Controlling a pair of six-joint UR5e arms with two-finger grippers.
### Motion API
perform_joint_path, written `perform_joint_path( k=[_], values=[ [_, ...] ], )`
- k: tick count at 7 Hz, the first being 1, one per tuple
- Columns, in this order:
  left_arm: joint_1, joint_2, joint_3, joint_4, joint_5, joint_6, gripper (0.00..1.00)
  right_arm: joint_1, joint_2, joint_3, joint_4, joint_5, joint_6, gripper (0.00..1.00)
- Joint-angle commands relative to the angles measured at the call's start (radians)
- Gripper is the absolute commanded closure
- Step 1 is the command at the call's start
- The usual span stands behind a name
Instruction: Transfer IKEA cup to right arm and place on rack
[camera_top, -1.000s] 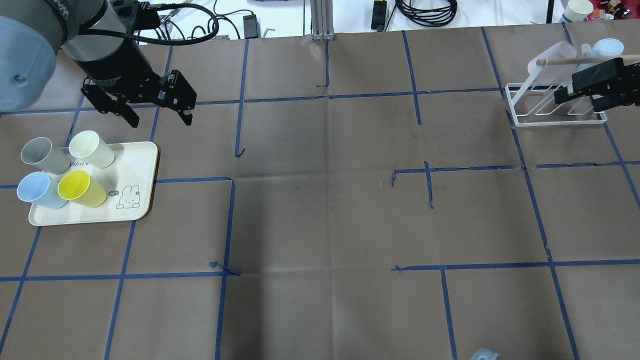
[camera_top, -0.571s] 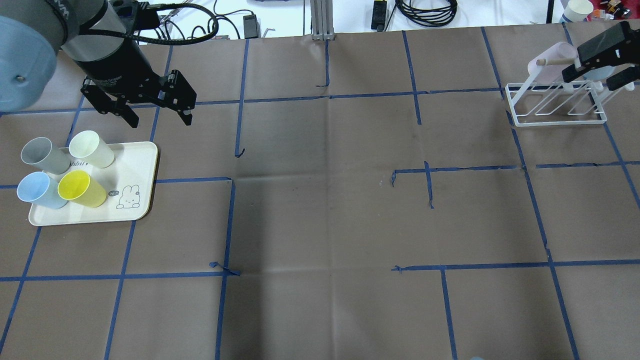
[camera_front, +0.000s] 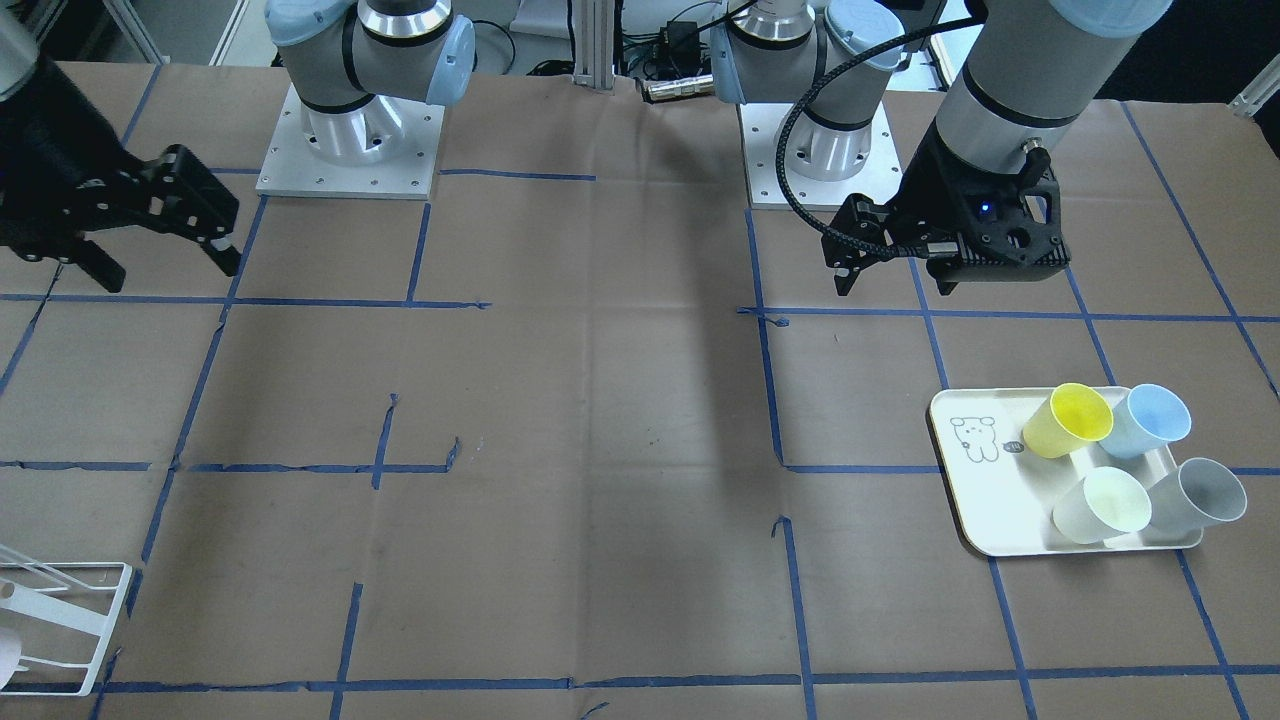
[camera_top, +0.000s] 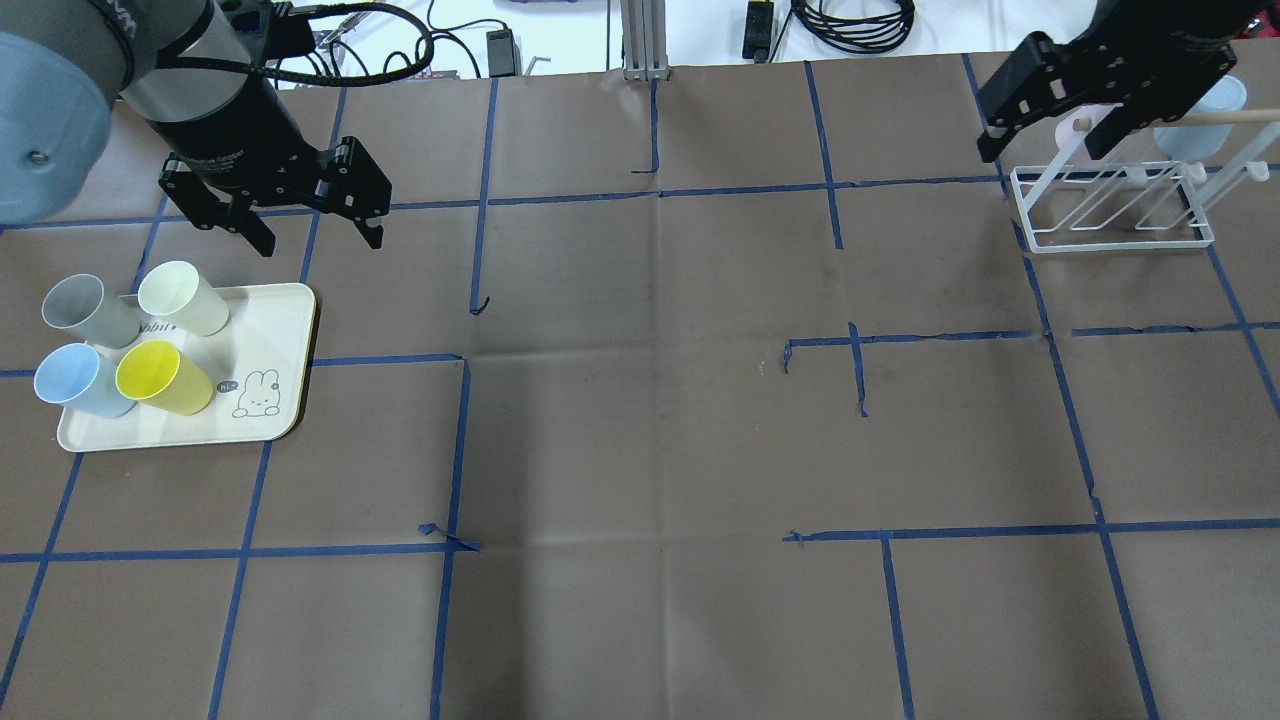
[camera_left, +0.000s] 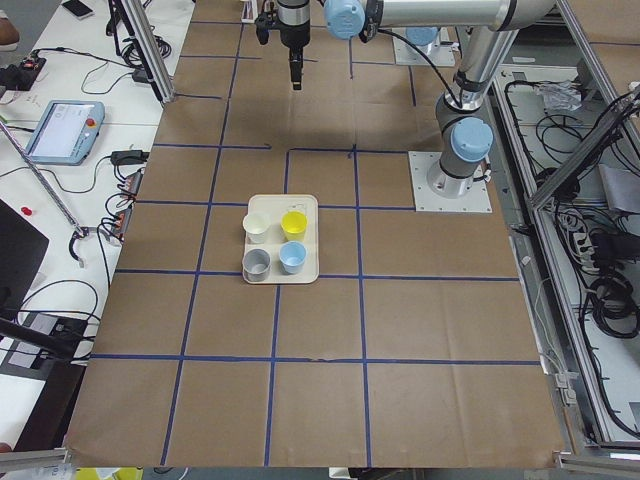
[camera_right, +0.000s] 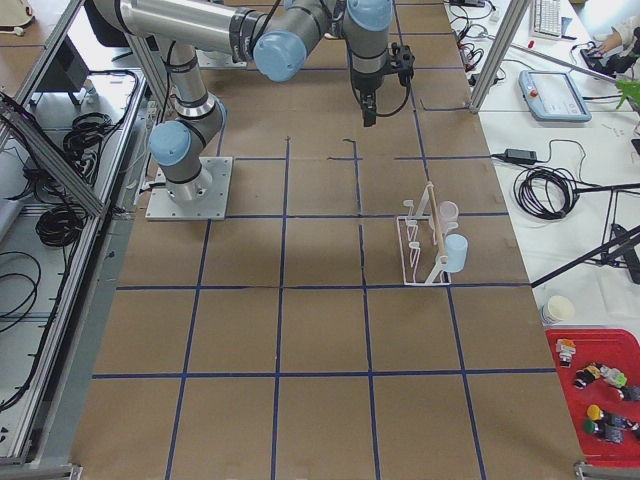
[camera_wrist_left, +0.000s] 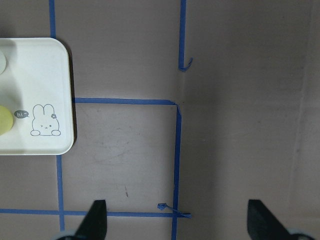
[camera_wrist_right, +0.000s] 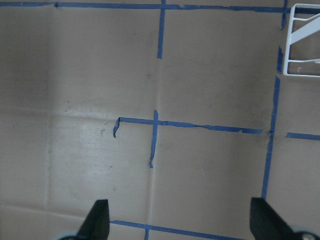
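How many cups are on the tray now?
4 on the tray: grey cup and cream cup in the row farther from the robot, blue cup and yellow cup nearer. None appear hidden.

The right arm (camera_right: 190, 28), silver-grey with pale blue joint caps, holds its black gripper (camera_top: 1040, 150) raised over the surface, with the fingers wide apart and nothing between them. The rack (camera_top: 1110, 205), a white wire frame with slanted rods, stands on the surface lower than the gripper and off to its side, not touching it. A pale blue cup (camera_top: 1210, 135) hangs tilted on the rack, at the rack's end farther from this gripper.
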Motion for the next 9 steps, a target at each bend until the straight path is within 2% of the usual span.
perform_joint_path(
  k=[1, 4, 5, 7, 8, 9],
  values=[
    [0.000, -0.001, 0.000, 0.000, -0.001, -0.001, 0.01, 0.144, -0.003, 0.000, 0.009, -0.012, 0.043, 0.00],
    [0.000, 0.000, -0.002, 0.000, -0.001, -0.001, 0.01, 0.263, -0.014, 0.036, 0.055, -0.018, 0.044, 0.00],
    [0.000, 0.000, -0.002, 0.000, -0.002, -0.001, 0.01, 0.266, -0.016, 0.044, 0.053, -0.017, 0.046, 0.00],
    [0.000, 0.000, -0.002, 0.000, -0.004, -0.001, 0.01, 0.257, -0.034, 0.050, 0.054, -0.019, 0.227, 0.00],
    [0.000, 0.002, -0.002, 0.000, -0.002, 0.001, 0.01, 0.246, -0.058, 0.065, 0.056, -0.076, 0.338, 0.00],
    [0.000, 0.002, -0.002, 0.000, -0.002, -0.001, 0.01, 0.242, -0.080, 0.104, 0.046, -0.103, 0.354, 0.00]
  ],
)
